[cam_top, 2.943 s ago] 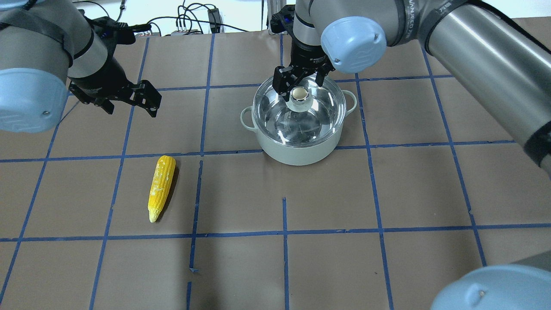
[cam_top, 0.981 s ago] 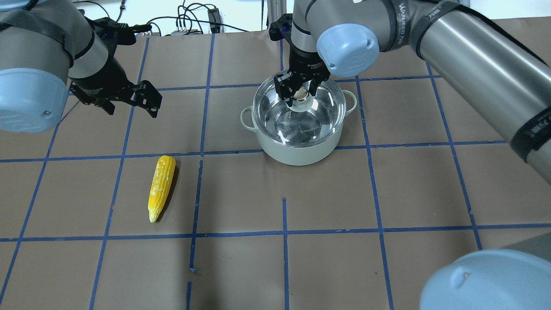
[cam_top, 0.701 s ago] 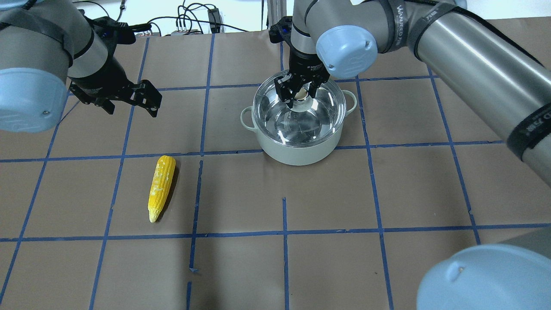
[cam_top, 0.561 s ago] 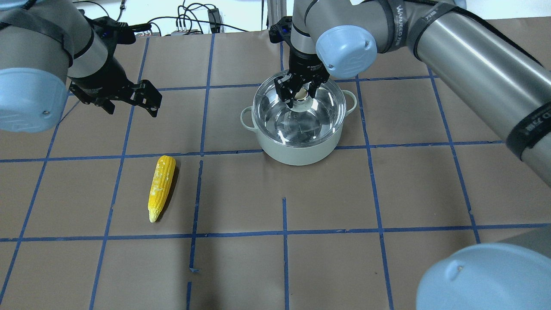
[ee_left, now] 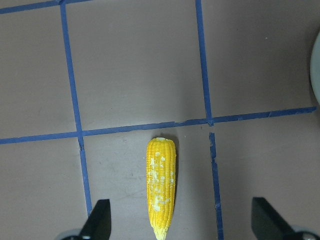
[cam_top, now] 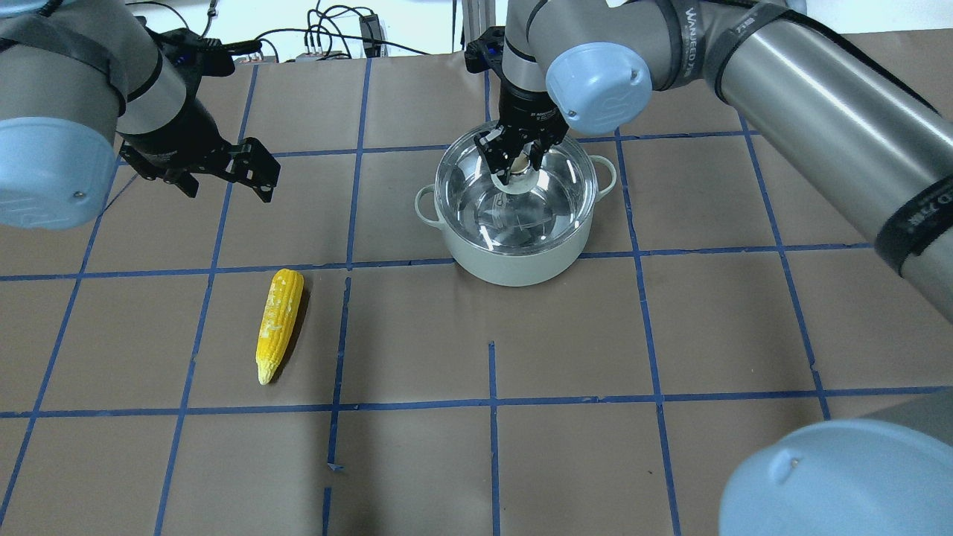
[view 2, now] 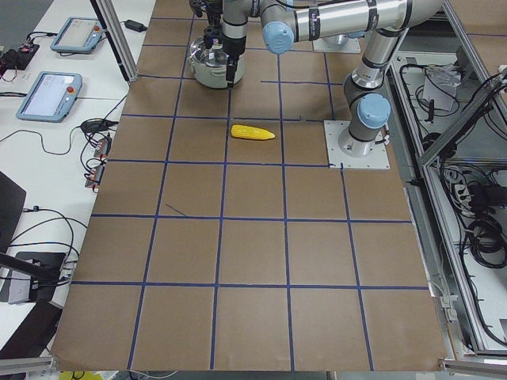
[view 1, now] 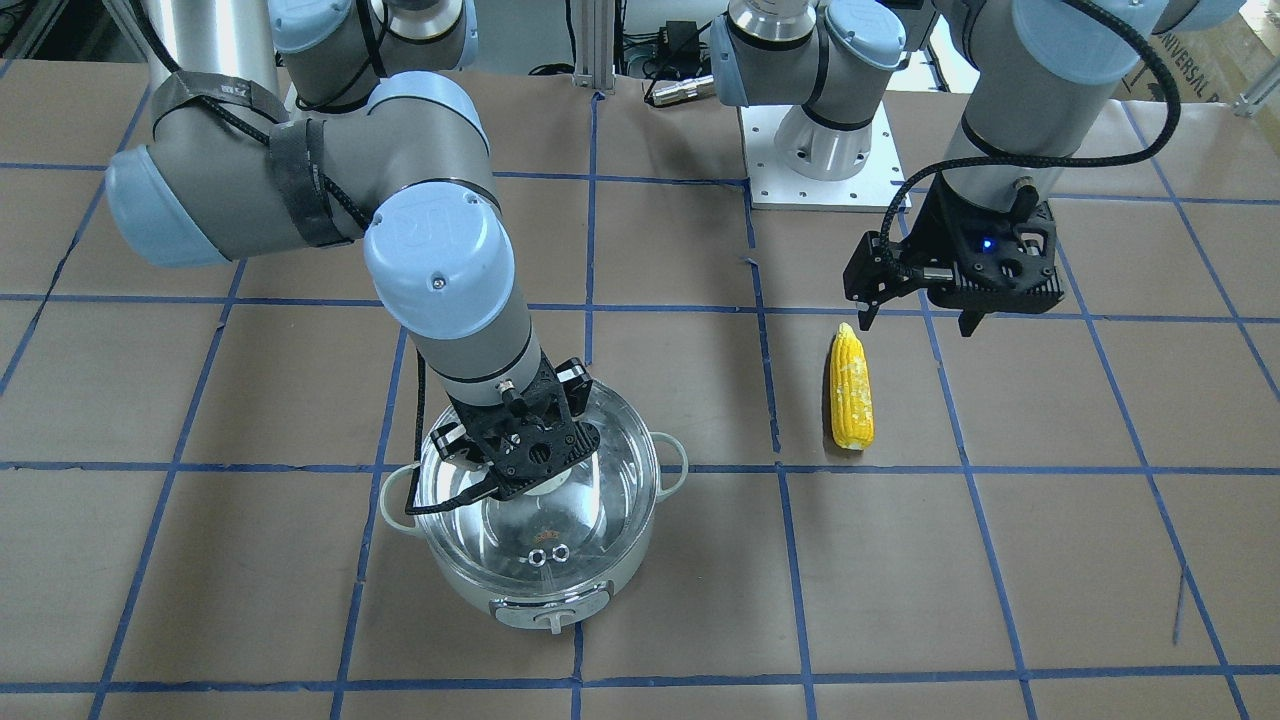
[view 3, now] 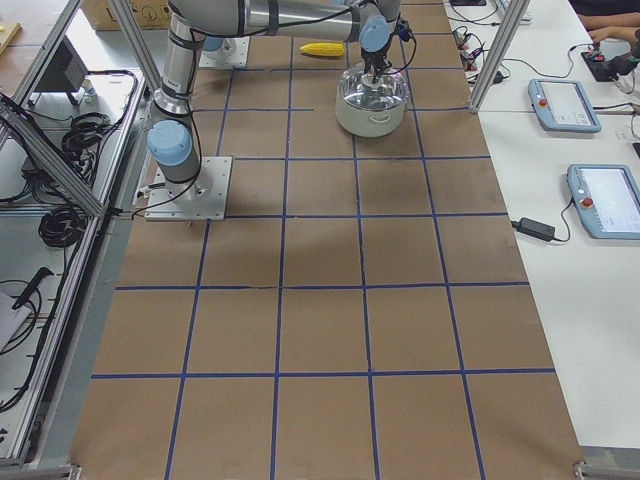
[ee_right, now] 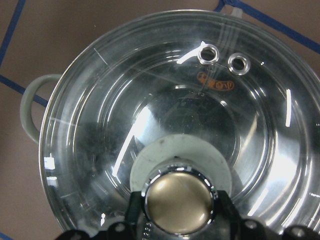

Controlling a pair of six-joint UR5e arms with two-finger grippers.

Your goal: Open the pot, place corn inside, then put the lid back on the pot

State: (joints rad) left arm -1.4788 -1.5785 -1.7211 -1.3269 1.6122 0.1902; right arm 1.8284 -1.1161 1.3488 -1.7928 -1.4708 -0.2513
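Right gripper (cam_top: 516, 162) clamped on lid (cam_top: 514, 216) knob; pot (cam_top: 514, 268) not yet open. Left gripper (cam_top: 227, 179) wide open, empty; corn (cam_top: 279, 324) beneath jaws, untouched.

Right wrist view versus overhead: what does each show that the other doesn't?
Only the right wrist view: the right gripper's fingers pressed against both sides of the knob, and the lid's two metal rings with an orange mark beside them.
Only the overhead: the corn lying on the table, and the left gripper open, apart from the corn.
Both: the right gripper shut on the knob, and the lid covering the pot.
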